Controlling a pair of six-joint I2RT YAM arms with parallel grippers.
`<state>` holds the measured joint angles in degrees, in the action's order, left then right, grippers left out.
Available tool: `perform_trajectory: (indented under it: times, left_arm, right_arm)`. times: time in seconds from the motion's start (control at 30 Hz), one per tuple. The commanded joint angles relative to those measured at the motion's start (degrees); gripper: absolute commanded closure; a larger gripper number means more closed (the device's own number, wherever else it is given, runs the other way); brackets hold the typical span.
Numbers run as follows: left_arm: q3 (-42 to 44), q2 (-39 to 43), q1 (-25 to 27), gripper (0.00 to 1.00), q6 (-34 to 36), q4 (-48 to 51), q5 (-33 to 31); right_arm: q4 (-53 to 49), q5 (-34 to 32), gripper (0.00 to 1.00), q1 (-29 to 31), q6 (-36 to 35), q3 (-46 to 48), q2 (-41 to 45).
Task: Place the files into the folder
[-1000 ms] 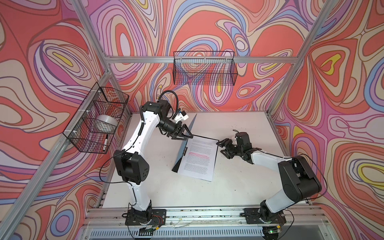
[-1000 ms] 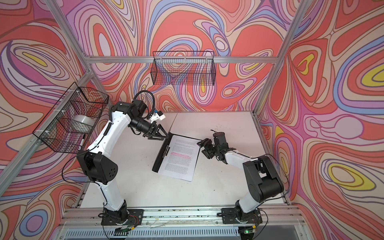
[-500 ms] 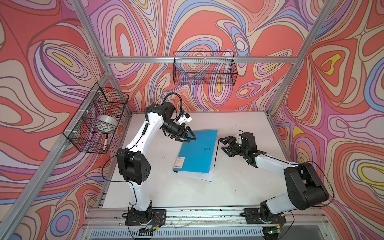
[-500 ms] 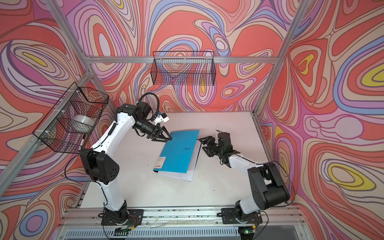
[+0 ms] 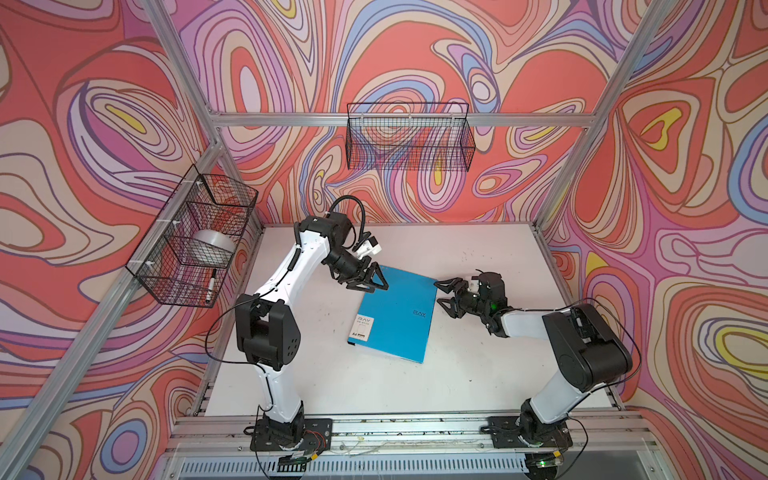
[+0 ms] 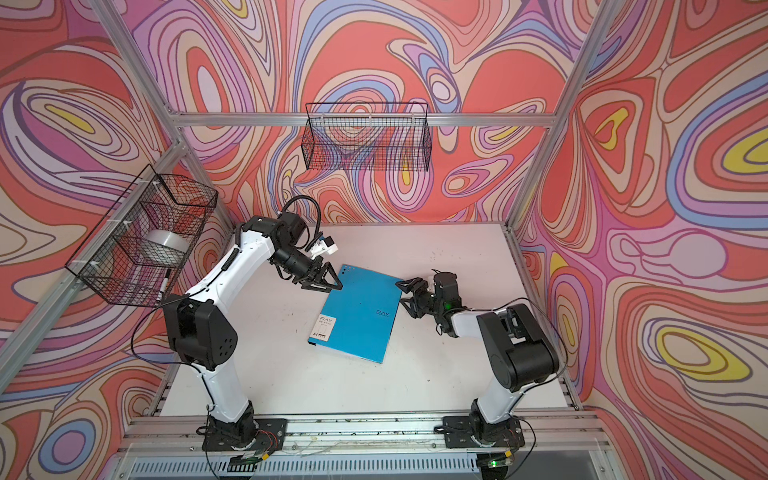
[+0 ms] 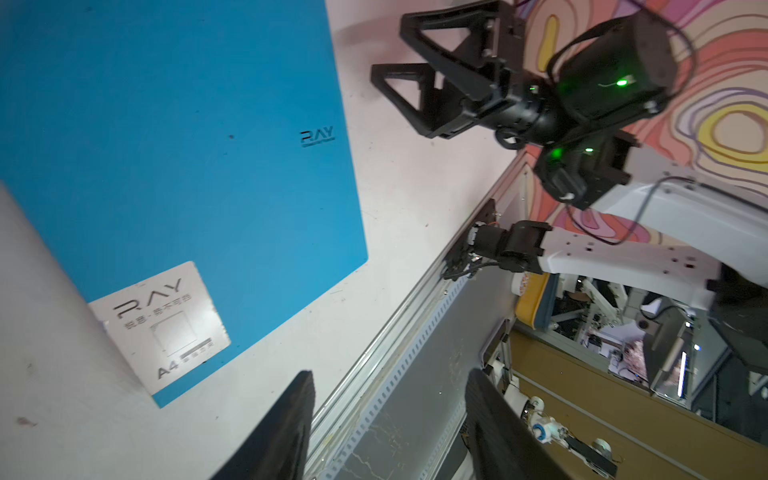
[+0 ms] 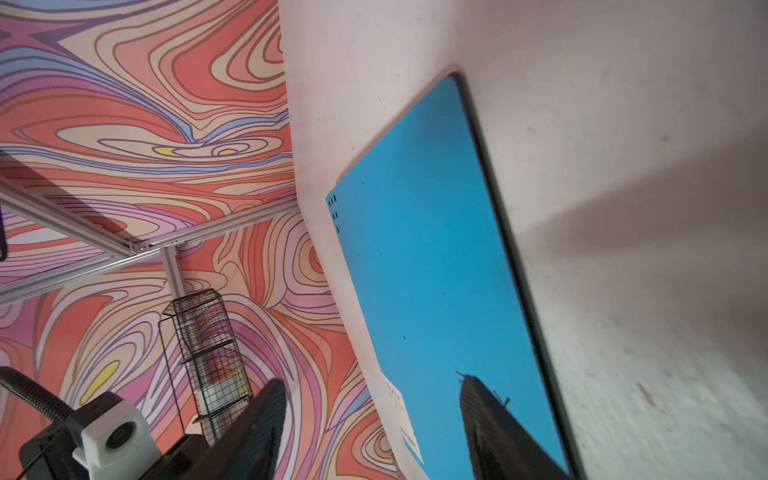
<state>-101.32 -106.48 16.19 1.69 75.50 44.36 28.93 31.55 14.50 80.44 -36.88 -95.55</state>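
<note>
The blue folder [image 5: 395, 316] [image 6: 357, 316] lies shut and flat mid-table, its white corner label facing up; it also fills much of the wrist views [image 7: 166, 145] [image 8: 436, 270]. The files are hidden, with no sheet showing. My left gripper [image 5: 376, 286] [image 6: 332, 286] [image 7: 388, 374] hovers open and empty over the folder's far left corner. My right gripper [image 5: 439, 293] [image 6: 401, 293] [image 8: 372, 378] stands open and empty just off the folder's far right edge, its jaws pointing at it. It also shows in the left wrist view [image 7: 386, 48].
The white table [image 5: 478, 249] is bordered by patterned walls. A wire basket [image 5: 195, 241] on the left wall holds a tape roll [image 5: 214, 249] and a marker [image 5: 211, 286]. Another wire basket [image 5: 409, 141] hangs on the back wall. An aluminium rail [image 5: 374, 424] runs along the front.
A second ago the folder's cover stood upright with printed sheets showing. The cover has dropped shut over them. The right gripper has turned slightly in place.
</note>
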Motion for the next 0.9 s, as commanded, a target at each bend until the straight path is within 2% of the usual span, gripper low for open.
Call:
perform_trajectory:
  times: [0.0, 0.1, 0.3, 0.37, 0.53, 0.7, 0.87]
  left_arm:
    - [5.36, 2.92, -0.08, 0.40, -3.04, -8.25, -14.95]
    - [9.66, 2.28, -0.09, 0.39, -3.23, -11.77, -21.12]
    - [15.16, -0.27, -2.77, 0.38, -4.72, -16.39, -20.91]
    - [16.46, -0.93, -4.43, 0.38, -5.03, -17.75, -19.52]
    - [19.75, -1.93, -7.45, 0.38, -5.66, -20.45, -14.44]
    - [23.58, -1.29, -7.66, 0.38, -4.39, -22.12, -9.48]
    - [27.05, 0.33, -7.66, 0.38, -3.49, -23.13, -9.07]
  right_arm:
    - [-14.98, -4.12, 0.30, -0.44, -9.29, -3.21, 3.57]
    - [-26.47, -7.78, 0.30, -0.44, -17.07, -6.58, 4.88]
    - [-31.55, -3.53, 0.29, -0.44, -24.52, -12.87, -0.51]
    - [-32.31, -1.82, 0.29, -0.44, -25.87, -14.70, -3.06]
    - [-35.85, -2.26, 0.29, -0.44, -28.79, -18.21, -6.85]
    - [-36.56, 0.07, 0.29, -0.35, -30.37, -21.50, -10.51]
    - [-41.27, 1.53, 0.29, -0.35, -33.88, -27.86, -15.44]
